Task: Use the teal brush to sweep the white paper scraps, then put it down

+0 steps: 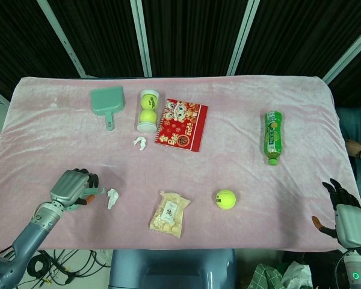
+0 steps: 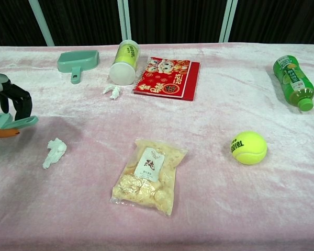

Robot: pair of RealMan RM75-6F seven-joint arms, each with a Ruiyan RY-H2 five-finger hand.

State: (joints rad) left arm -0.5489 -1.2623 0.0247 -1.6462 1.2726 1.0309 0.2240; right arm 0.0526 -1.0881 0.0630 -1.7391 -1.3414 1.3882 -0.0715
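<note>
While our left hand (image 1: 72,186) grasps the teal brush (image 2: 10,124) just beside the nearer paper scrap (image 1: 112,197), ready to sweep, our right hand (image 1: 348,218) idles with fingers released.

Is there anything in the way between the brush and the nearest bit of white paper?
No. The left hand holds the teal brush, and only bare pink cloth lies between it and the nearest paper scrap. The snack bag is farther right, beyond the scrap.
</note>
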